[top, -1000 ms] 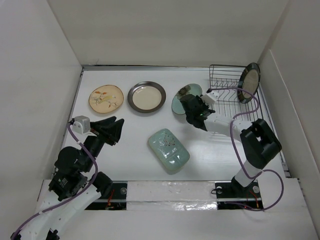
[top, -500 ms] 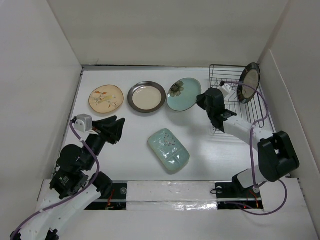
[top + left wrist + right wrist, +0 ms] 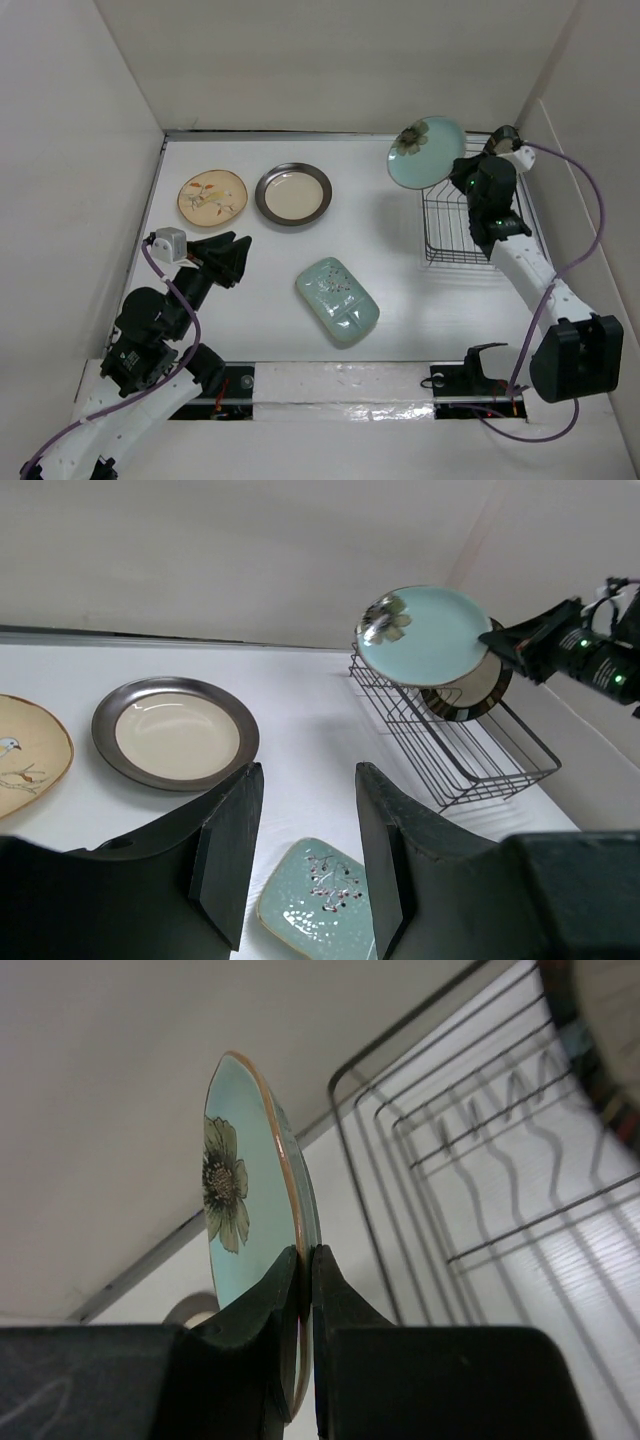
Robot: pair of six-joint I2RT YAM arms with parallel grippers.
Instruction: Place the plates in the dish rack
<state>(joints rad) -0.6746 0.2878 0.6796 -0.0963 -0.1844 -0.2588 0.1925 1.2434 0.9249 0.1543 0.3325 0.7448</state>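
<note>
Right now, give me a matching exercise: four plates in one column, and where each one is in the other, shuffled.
Plates
1. teal floral plate
2. cream plate with grey rim
3. pale-green oblong plate
4. dark-rimmed plate

Places
A. standing in the dish rack
B. flat on the table, beside the tan plate
C. gripped at its edge by the right tool, off the table
D. flat, nearest the table's near edge

Pairs: 1-C, 2-B, 3-D, 4-A

Glossy teal plate [image 3: 425, 152], dark metal wire rack [image 3: 452, 232]
</note>
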